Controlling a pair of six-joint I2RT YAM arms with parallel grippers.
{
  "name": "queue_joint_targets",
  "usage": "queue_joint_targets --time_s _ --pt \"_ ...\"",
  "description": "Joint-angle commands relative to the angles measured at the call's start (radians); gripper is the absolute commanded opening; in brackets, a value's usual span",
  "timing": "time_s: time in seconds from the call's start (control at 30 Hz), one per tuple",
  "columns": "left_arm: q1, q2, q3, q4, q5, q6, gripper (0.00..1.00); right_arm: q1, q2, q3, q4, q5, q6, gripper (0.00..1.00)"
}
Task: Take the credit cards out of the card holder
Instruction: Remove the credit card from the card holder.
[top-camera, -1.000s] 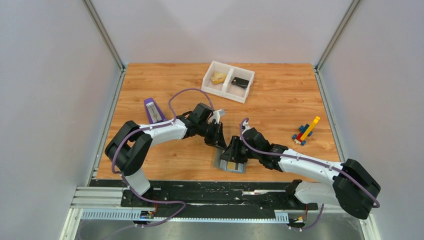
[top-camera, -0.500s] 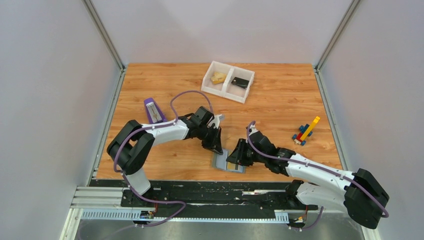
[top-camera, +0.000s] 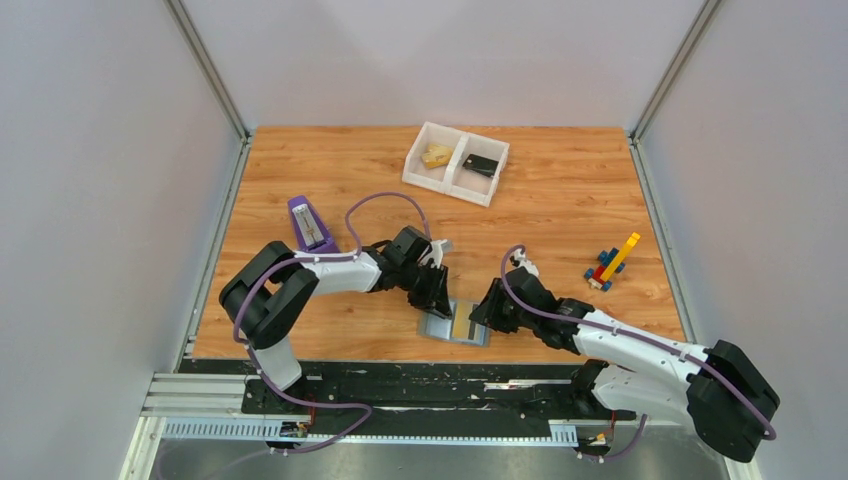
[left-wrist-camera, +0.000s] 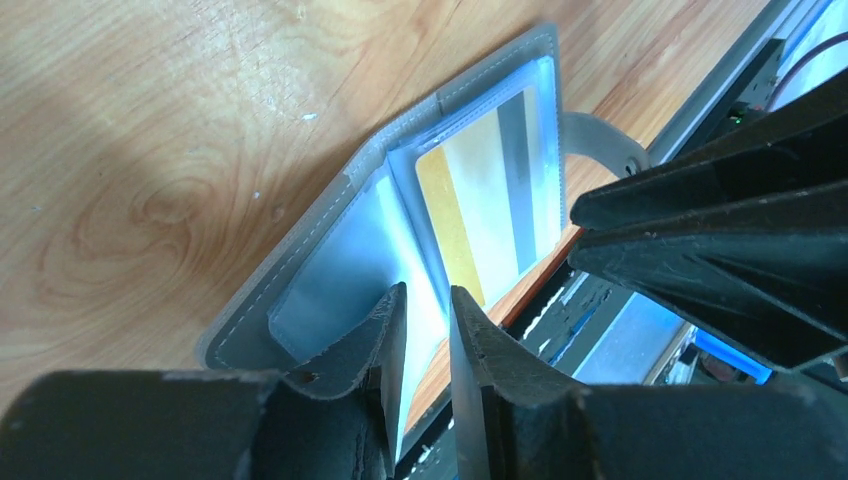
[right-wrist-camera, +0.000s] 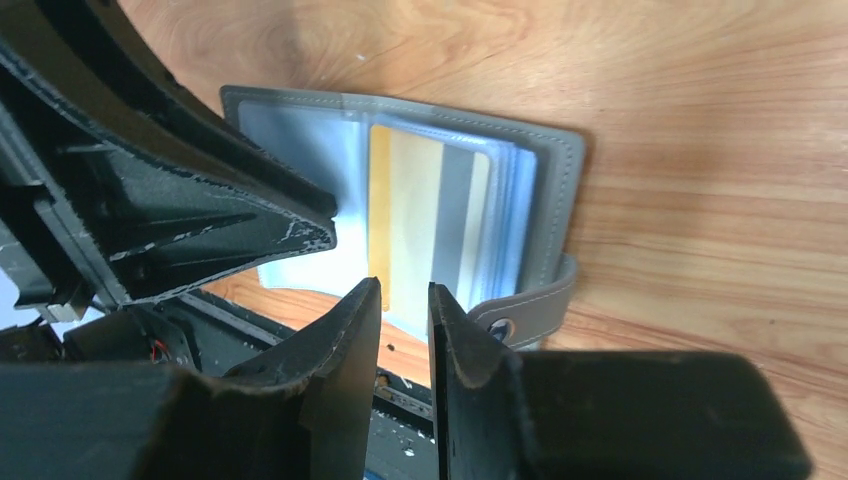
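Note:
The grey card holder (top-camera: 437, 330) lies open near the table's front edge. A gold-yellow credit card (top-camera: 462, 328) sits in the clear sleeves of its right panel, and also shows in the left wrist view (left-wrist-camera: 480, 220) and the right wrist view (right-wrist-camera: 420, 215). My left gripper (top-camera: 437, 303) is over the left panel (left-wrist-camera: 300, 300), its jaws a narrow gap apart (left-wrist-camera: 428, 300), nothing clearly pinched. My right gripper (top-camera: 482, 315) is at the holder's right side, its jaws a narrow gap apart (right-wrist-camera: 404, 292), just short of the card's near edge. The snap strap (right-wrist-camera: 530, 305) sticks out beside it.
A white two-compartment tray (top-camera: 412, 170) at the back holds a yellow piece (top-camera: 436, 156) and a black piece (top-camera: 481, 165). A purple wedge-shaped object (top-camera: 310, 222) stands left. A toy brick figure (top-camera: 612, 263) lies right. The black rail (top-camera: 420, 385) runs just below the holder.
My right gripper has shifted a little to the right, still at the right side of the holder, which now lies flat and open. My left gripper has moved down and nearer onto the left panel.

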Motion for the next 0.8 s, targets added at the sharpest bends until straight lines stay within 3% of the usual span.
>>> queue_joint_targets --time_s 0.0,0.37,0.77 --pt "-0.004 0.002 -0.03 0.138 -0.01 -0.034 0.3 -0.011 -0.023 -0.012 0.008 0.052 0.021 0.25" --pt "-0.003 0.017 -0.066 0.238 0.025 -0.075 0.33 -0.034 0.022 -0.032 0.072 0.002 0.009 0.25" --pt "-0.003 0.044 -0.076 0.231 0.012 -0.068 0.36 -0.04 0.102 -0.068 0.12 -0.053 0.04 0.24"
